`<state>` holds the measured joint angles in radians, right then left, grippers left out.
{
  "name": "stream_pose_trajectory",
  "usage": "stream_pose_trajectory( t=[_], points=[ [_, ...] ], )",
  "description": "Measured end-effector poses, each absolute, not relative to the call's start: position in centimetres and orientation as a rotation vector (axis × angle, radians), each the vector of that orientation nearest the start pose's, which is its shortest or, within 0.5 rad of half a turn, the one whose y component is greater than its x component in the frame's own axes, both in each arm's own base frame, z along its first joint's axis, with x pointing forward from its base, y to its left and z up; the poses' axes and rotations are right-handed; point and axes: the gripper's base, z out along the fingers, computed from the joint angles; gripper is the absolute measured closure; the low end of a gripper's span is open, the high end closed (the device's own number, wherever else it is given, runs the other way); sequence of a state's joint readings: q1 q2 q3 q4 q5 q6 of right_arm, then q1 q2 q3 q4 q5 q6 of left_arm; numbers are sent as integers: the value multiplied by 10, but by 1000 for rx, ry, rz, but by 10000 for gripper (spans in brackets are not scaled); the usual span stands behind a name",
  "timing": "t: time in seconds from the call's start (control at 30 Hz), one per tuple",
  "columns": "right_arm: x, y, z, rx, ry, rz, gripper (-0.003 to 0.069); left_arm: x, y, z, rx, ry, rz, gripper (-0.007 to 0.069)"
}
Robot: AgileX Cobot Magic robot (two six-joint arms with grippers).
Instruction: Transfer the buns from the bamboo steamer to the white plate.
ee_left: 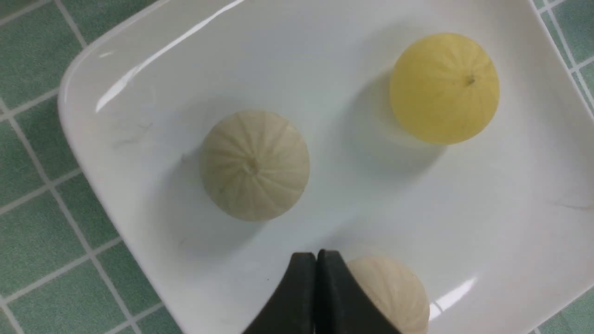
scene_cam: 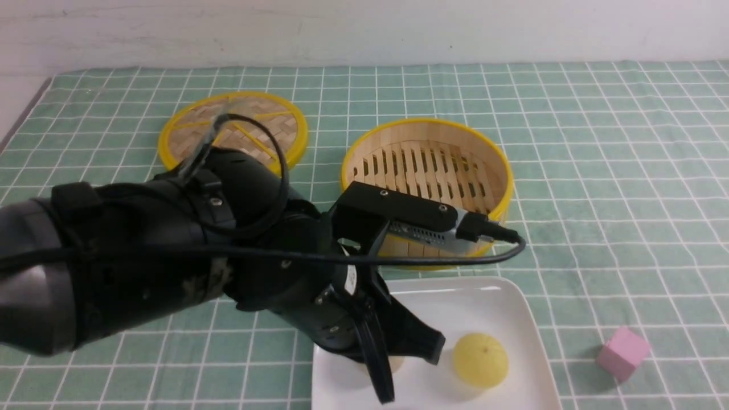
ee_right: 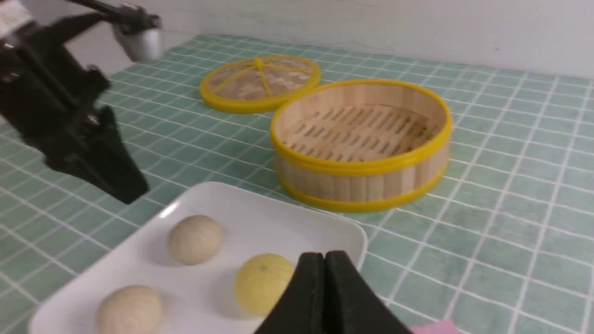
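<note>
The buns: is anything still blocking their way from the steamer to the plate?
Nothing visible. The bamboo steamer is empty, and both beige buns and the yellow bun already sit on the white plate, apart from each other.

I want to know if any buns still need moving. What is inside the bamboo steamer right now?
Only the bare slatted floor shows inside the bamboo steamer. In the front view the left arm covers its near edge, but the right wrist view shows the whole floor, with no bun.

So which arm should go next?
Left, probably, if anything: the left gripper hangs shut over the white plate beside the buns. But all three are there and the bamboo steamer is empty.
</note>
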<state>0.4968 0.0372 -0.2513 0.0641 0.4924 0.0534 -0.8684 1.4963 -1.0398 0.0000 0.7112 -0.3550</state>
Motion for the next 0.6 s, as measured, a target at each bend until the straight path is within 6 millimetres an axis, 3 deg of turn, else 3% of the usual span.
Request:
stream_pose_trajectory(
  t=[0.17,0.3,0.47,0.6],
  points=[
    [44,14,202,-217,1853,255,650,195,-231,257,689,2624,-391,615],
    [48,8,177,-124,1931,149,646,194,-228,263,700,2593,-381,615],
    [51,3,175,-49,1899,57,643,189,-215,288,718,2488,-371,615],
    [52,0,174,-6,1886,21,638,174,-190,323,716,2381,-356,615]
  ],
)
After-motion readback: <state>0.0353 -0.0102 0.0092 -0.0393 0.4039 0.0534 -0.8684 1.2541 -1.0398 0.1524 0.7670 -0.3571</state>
